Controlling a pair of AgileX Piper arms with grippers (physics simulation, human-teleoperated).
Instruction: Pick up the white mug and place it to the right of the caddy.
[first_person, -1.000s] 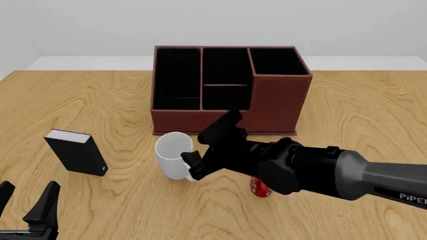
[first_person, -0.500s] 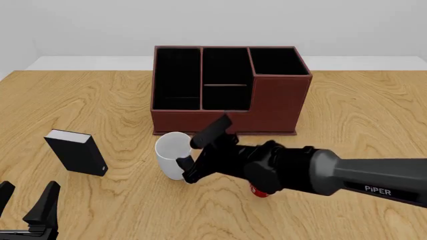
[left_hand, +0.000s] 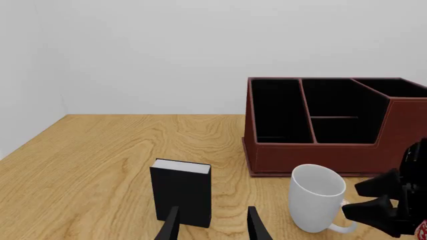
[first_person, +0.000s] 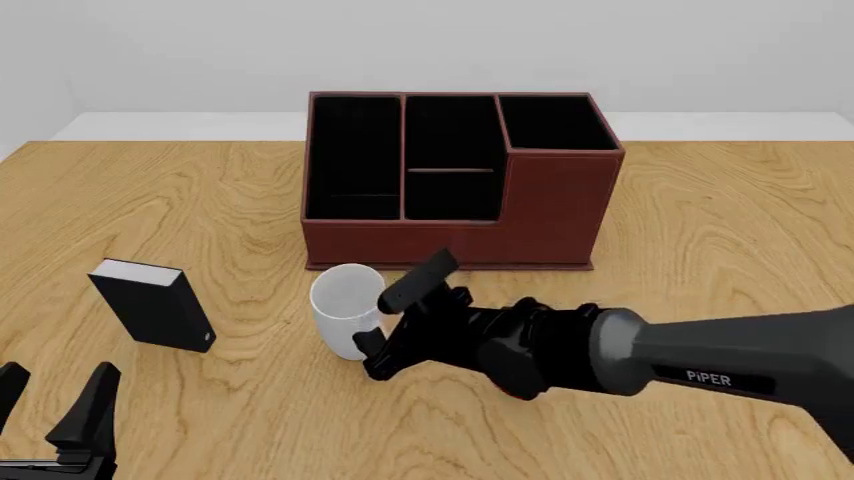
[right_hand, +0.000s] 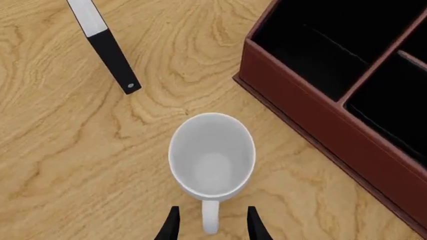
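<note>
My right gripper (right_hand: 210, 227) is spread open with one finger either side of the white mug's loop handle, which points back toward me between the fingertips; nothing is clamped yet. From the front, that gripper (first_person: 396, 325) sits low at the mug's near right side, one finger angled up past the rim and the other down near the table.

The white mug (first_person: 347, 308) stands upright on the wooden table (first_person: 721, 220), just in front of the caddy's left front corner and clear of it. The caddy (first_person: 461, 180) sits behind, its stepped front facing me. A small black box (first_person: 154, 305) with a white top stands well off to the left.

My left gripper (first_person: 54, 420) rests open at the near left edge, uninvolved.

I judge this to be the approach-to-grasp step: I am lined up on the handle but not holding. Next I need to ease forward a little so the handle is well between the fingers, close firmly, lift straight up, then carry the mug across the caddy's front to the open table on its right.
</note>
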